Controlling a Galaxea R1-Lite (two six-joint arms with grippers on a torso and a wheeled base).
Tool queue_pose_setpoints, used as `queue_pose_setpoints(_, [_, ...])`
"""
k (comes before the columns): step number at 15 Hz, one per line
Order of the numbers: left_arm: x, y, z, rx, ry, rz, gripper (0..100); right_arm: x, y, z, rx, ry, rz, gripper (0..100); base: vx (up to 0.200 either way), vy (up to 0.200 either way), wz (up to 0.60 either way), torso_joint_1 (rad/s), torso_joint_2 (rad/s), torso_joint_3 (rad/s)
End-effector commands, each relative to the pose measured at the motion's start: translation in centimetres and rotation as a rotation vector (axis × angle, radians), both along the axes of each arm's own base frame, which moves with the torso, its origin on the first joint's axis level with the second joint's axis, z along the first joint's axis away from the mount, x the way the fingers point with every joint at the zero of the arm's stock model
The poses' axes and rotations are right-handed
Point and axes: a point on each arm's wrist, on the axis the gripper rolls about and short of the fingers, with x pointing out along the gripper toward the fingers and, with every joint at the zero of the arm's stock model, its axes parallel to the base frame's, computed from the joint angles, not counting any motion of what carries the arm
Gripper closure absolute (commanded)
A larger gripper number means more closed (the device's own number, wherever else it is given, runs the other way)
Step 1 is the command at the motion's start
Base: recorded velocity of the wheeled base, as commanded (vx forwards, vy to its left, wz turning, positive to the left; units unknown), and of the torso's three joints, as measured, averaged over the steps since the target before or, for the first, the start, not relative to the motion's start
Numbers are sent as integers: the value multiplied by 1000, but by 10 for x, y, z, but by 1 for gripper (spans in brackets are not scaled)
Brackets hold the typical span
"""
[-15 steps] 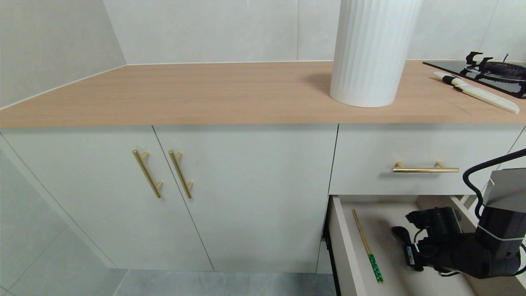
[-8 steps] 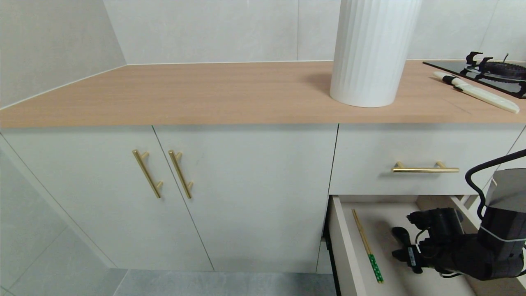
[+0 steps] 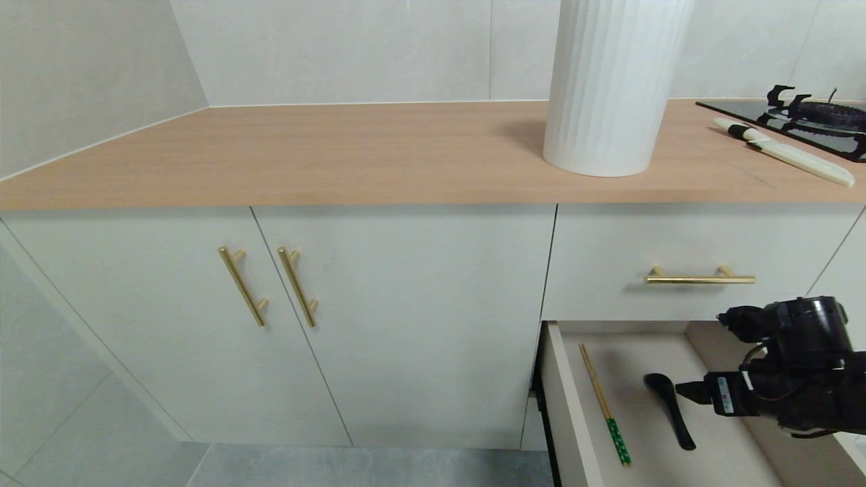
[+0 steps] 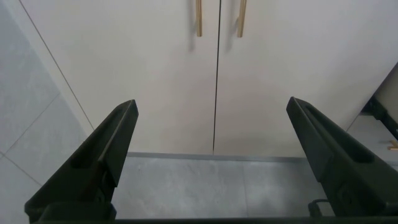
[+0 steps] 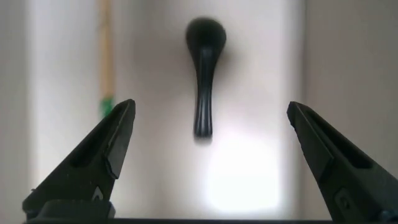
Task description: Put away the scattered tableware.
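A black spoon (image 3: 667, 404) lies flat on the floor of the pulled-out lower drawer (image 3: 567, 406), free of any grip. Beside it, nearer the drawer's left wall, lies a pair of wooden chopsticks (image 3: 604, 412) with green ends. My right gripper (image 3: 710, 355) hangs open above the drawer's right part, its fingers apart and holding nothing. The right wrist view looks straight down on the spoon (image 5: 204, 74) and chopsticks (image 5: 106, 62) between the open right gripper (image 5: 209, 111) fingers. My left gripper (image 4: 211, 109) is open and low, facing the cabinet doors.
On the wooden countertop (image 3: 304, 149) stand a tall white ribbed vase (image 3: 609, 88) and, at the right, a white knife (image 3: 785, 152) beside a black stove (image 3: 815, 115). A shut upper drawer with a gold handle (image 3: 700, 278) sits above the open one. Two cabinet doors (image 4: 217, 68) are shut.
My right gripper has let go of the spoon, opened, and risen up and to the right out of the drawer. The spoon now rests on the drawer floor.
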Motion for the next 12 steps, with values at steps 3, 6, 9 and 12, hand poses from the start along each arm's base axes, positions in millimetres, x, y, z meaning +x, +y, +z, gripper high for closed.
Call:
queue_pose_setpoints(3, [0,0,0,5,2,1,0,-64,6,110,65,-59,58,0,0,0,0,0,0,0])
queue_pose_setpoints(6, [0,0,0,-2,0,0,0,-70,6,118,72,15,46,0,0,0,0,0,0,0])
queue_pose_setpoints(9, [0,0,0,-6,0,1,0,-70,10,117,70,25,68,0,-133,0,0,3,0,3])
queue_pose_setpoints(12, [0,0,0,-6,0,3,0,-72,10,113,63,73,73,0,-200,0,0,1,4,2])
